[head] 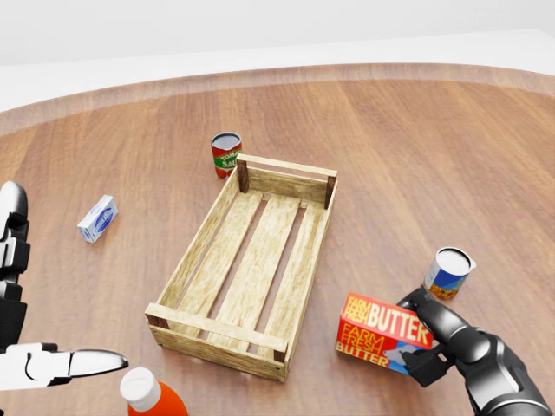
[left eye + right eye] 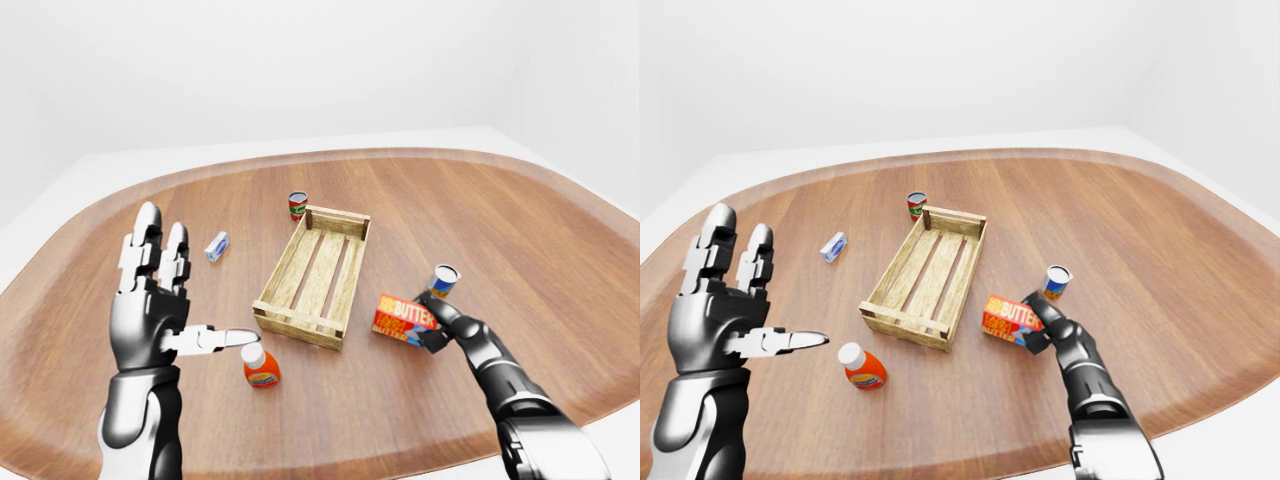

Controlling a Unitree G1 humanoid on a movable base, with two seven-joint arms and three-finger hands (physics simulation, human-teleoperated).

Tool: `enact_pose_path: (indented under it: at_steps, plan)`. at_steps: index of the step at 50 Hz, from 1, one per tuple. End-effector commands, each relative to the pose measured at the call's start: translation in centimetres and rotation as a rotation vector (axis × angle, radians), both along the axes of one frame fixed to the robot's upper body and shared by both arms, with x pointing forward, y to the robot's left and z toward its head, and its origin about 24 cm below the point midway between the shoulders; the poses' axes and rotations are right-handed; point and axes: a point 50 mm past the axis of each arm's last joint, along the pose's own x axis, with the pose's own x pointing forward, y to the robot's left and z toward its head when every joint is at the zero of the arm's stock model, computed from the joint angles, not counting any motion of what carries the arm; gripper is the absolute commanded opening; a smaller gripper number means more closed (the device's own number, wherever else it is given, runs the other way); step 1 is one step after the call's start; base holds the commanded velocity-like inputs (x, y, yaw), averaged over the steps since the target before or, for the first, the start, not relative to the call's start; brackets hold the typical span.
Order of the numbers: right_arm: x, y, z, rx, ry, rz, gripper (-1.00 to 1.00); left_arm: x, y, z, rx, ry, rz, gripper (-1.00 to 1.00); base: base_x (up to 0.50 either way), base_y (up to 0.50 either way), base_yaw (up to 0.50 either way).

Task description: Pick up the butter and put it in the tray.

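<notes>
Red cardboard butter box (image 1: 384, 334) is sitting on the wooden table (image 1: 451, 156), just right of the tray's (image 1: 245, 271) near corner, with the right hand (image 1: 431, 340) gripping its right end, fingers wrapping over the top edge and thumb side underneath. Box looks tilted, right end possibly lifting, but I can't tell for sure. Judging by the look: light, rigid carton, smooth printed faces, so likely a bit slippery; pinching across the short end is working, though a grip nearer the middle would be reducing swing. Nothing fragile.

Left hand (image 2: 160, 305) is hanging open in the air at left, fingers spread, holding nothing.

Hard to make out: contact under the box is being hidden by the hand itself. Blue-and-white can (image 1: 448, 272) is standing just beside the right hand, gap unclear. Orange bottle (image 1: 149, 398) is cut off at the head view's bottom edge.
</notes>
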Motion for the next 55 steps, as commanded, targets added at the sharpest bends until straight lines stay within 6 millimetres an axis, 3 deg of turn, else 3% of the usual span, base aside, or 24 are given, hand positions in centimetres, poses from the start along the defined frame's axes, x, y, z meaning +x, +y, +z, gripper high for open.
enact_pose_path:
  at_steps: [1,9,22,30,37,55]
  plan:
    - [1.5,-0.2,3.7,0.035,-0.173,0.036,-1.0,0.0,-0.1,-0.1,0.001,0.005,-0.002,1.0,0.0,0.0,0.0]
    - [1.9,0.3,6.7,0.024,-0.276,0.119,-1.0,0.0,0.0,0.0,0.002,0.002,-0.001,1.0,0.0,0.0,0.0]
    - [1.9,0.5,9.4,-0.019,-0.343,0.202,-1.0,0.0,0.0,0.0,0.0,0.0,0.001,1.0,0.0,0.0,0.0]
    - [3.3,1.8,12.7,-0.046,-0.413,0.287,-1.0,0.1,0.0,-0.1,-0.001,0.004,0.002,1.0,0.0,0.0,0.0]
    - [4.2,2.9,13.7,-0.044,-0.436,0.314,-1.0,0.1,0.1,-0.1,-0.002,0.003,0.002,1.0,0.0,0.0,0.0]
    - [5.5,3.7,14.0,0.003,-0.459,0.293,-1.0,0.3,0.0,-0.2,-0.001,0.009,0.001,1.0,0.0,0.0,0.0]
